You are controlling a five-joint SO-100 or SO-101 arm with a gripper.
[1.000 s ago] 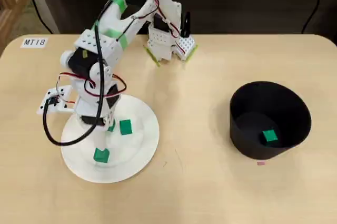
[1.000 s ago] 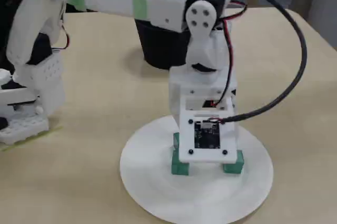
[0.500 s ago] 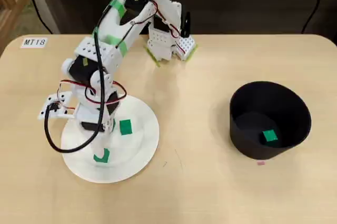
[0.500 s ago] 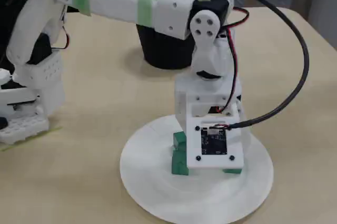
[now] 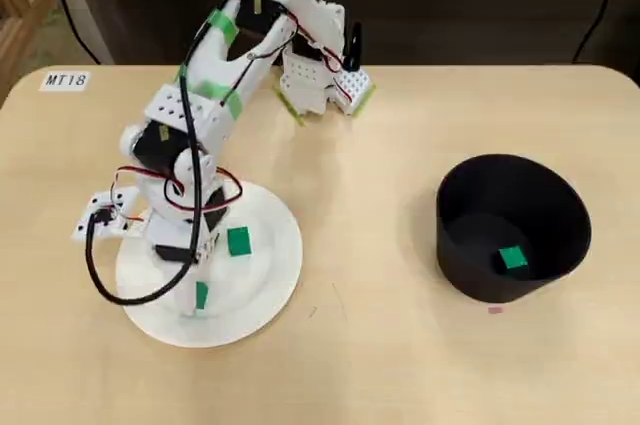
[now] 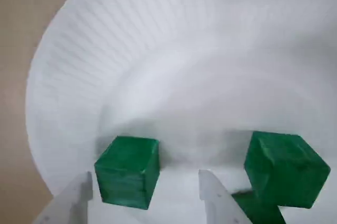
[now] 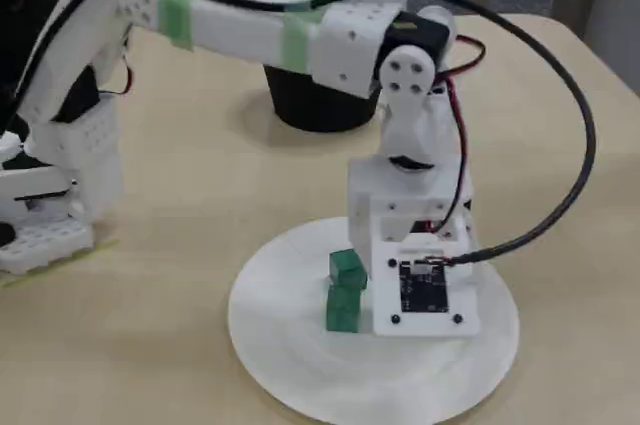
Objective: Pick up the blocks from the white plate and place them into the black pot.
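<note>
- One green block (image 5: pixel 512 258) is already sitting in the black pot (image 5: pixel 560 205), so that part's done.
- The rest are on the white plate (image 5: pixel 280 265): the overhead view shows two, and the wrist view shows a third tucked under the right one (image 6: pixel 287 168).
- The jaws (image 6: pixel 143 191) are spread apart, straddling the left block (image 6: pixel 128 171), not squeezing it yet as far as I can tell.
- The arm hides a lot of the plate from above, and the fixed view cuts off most of the pot behind it on the table (image 5: pixel 380 365).
</note>
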